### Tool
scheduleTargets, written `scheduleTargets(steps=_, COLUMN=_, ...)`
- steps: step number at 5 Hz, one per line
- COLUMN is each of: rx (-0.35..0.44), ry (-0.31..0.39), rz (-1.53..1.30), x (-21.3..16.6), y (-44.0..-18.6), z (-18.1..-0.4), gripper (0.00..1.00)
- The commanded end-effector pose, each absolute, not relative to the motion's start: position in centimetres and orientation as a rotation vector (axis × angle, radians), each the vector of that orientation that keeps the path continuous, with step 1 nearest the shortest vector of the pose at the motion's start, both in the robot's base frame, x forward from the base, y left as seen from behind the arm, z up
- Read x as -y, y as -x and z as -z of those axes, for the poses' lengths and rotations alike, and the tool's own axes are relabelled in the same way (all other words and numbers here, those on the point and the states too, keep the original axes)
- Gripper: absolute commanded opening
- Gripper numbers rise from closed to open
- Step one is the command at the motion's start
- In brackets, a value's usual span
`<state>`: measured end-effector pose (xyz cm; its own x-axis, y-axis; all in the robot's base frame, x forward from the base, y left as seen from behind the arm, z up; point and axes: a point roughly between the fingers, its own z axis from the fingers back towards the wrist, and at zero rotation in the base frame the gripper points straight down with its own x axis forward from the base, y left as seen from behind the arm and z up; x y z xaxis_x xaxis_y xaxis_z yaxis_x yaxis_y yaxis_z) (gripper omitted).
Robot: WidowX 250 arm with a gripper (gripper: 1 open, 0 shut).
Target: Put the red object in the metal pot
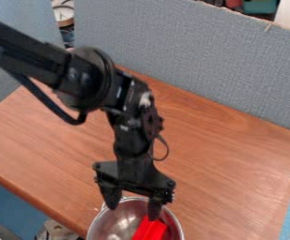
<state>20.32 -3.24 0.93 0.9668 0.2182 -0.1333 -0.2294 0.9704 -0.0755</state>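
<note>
The metal pot [115, 223] sits at the table's near edge, at the bottom of the camera view, partly cut off by the frame. The red object [151, 229] lies inside it, leaning against the right side of the shiny interior. My gripper [133, 197] hangs just above the pot's rim, pointing straight down, open, with nothing between its black fingers [108, 194]. The arm reaches in from the upper left.
The wooden table [222, 150] stretches to the right and back. A grey-blue partition wall [173, 52] stands behind it. Blue floor or padding shows at the lower left [9, 211] and at the right edge.
</note>
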Motion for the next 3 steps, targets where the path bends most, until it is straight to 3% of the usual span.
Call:
scheduleTargets(steps=1, rx=-0.094, ry=0.119, rz=-0.211, x=2.6, y=-21.7, z=-4.9, gripper=1.00)
scheduleTargets(steps=2, rx=-0.071, ry=0.137, rz=-0.152, x=2.5, y=-22.7, z=-8.9, gripper=1.00)
scheduleTargets(steps=3, rx=-0.088, ry=0.139, rz=-0.048, x=3.6, y=-23.2, z=-9.0, gripper=1.00)
